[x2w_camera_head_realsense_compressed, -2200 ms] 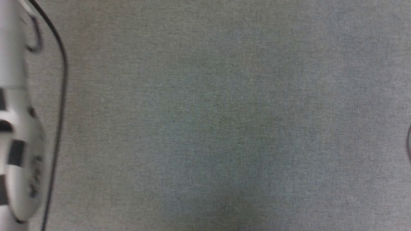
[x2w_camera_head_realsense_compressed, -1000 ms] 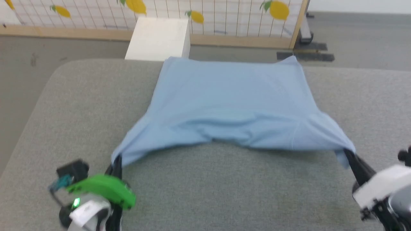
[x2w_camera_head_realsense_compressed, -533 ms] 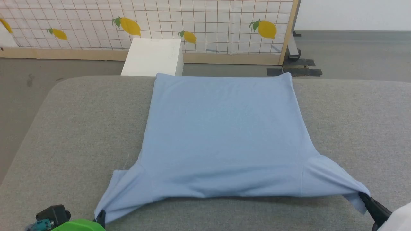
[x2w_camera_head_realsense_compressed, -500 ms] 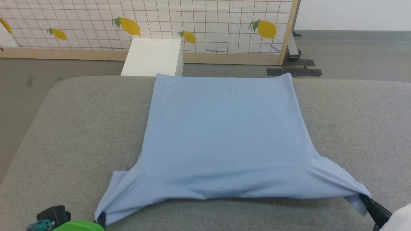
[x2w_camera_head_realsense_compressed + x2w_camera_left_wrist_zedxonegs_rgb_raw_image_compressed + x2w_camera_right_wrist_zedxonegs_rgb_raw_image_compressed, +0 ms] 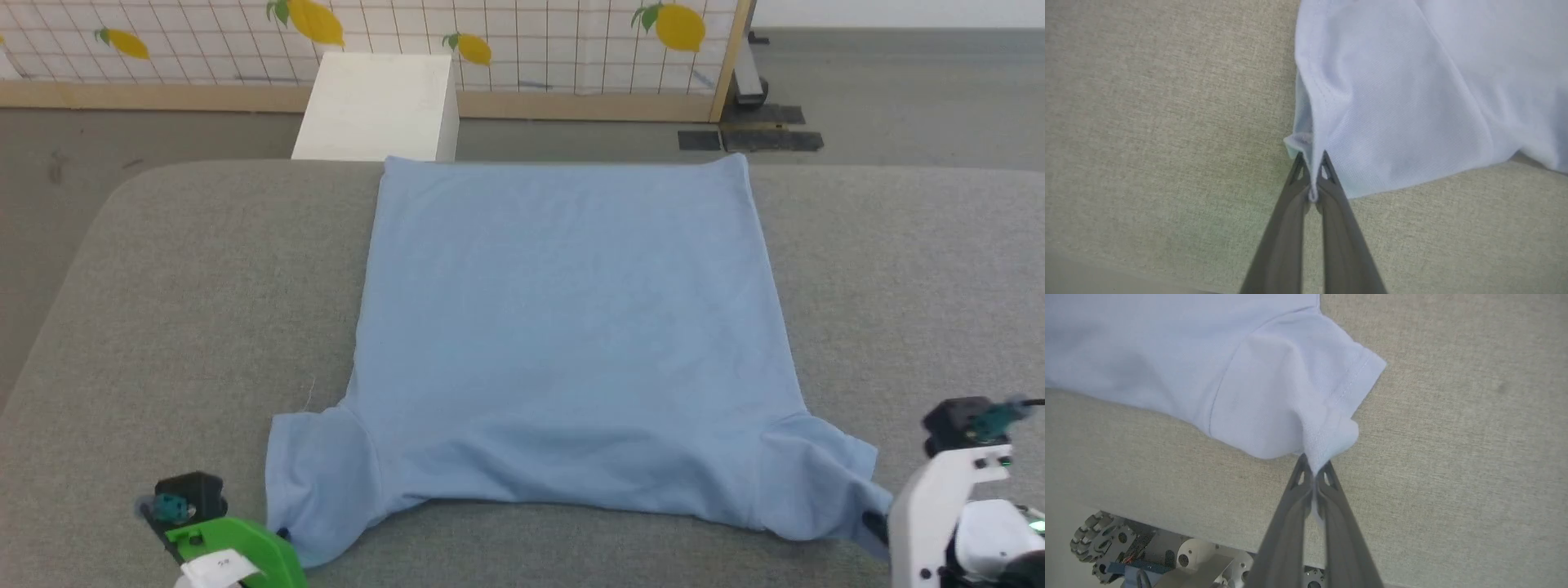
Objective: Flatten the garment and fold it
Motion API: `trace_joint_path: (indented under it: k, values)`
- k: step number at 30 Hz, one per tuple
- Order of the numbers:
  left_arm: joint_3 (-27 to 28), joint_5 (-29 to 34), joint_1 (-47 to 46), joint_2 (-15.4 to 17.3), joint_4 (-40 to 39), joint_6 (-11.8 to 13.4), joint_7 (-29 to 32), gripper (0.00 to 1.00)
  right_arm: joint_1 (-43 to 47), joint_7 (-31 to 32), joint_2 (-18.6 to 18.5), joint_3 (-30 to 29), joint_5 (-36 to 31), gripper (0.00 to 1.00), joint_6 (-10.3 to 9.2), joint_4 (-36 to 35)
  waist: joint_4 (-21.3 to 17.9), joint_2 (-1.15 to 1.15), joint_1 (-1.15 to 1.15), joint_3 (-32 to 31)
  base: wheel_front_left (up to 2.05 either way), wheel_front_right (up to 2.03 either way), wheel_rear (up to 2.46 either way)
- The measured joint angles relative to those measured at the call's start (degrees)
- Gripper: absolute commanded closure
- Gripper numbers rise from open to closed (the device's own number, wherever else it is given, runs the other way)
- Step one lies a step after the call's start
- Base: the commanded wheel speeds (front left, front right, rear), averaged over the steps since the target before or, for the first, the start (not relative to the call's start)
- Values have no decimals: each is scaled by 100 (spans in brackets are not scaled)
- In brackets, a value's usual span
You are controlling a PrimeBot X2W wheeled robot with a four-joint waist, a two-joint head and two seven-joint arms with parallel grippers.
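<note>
Closest to the robot, the left tool has its two dark fingers pressed together on the corner of the shirt's left sleeve, with the cloth pinched right at the tips. The right tool is doing the same on the right sleeve corner, where a small puff of fabric bunches up just above the tips. In the head view a green cover on the left wrist hides most of that tool. The right wrist view catches the robot's wheeled base below the edge of the table.

The shirt is light blue, plain side up, and lies pretty smooth on the grey fabric-covered table. Both short sleeves splay out toward the near corners, and there's a shadow under the near edge between them. Its long axis runs straight away from the robot, sleeves near and straight hem far, with the hem right at the table's far edge.

Past that edge a white box stands on the grey floor. Behind it there's a wood-framed grid screen with lemons on it.
</note>
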Motion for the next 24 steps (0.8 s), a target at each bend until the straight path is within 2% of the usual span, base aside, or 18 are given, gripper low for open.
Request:
trace_joint_path:
  k: [6,15,16,17,18,24]
  values:
    - [-53,0,-268,-78,259,-76,-149,100,-185,547,-180,594,-316,100,0,558,44,0,0,186,0,0,0]
    - [20,-89,-377,-208,486,-138,-426,100,-333,670,-424,1131,-336,100,0,1131,91,0,0,339,0,0,0]
    - [24,-96,-378,-211,500,-140,-441,100,-343,602,-425,1127,-305,85,0,1157,85,0,0,333,0,0,0]
    - [34,-107,-380,-212,513,-140,-455,100,-346,541,-427,1122,-285,28,0,1176,78,0,0,320,0,0,0]
    - [49,-115,-380,-213,517,-138,-456,100,-347,464,-421,1088,-247,0,0,1183,69,0,0,303,0,0,0]
    - [93,-124,-369,-210,506,-137,-514,100,-337,47,-198,557,102,0,0,899,14,0,0,161,0,0,0]
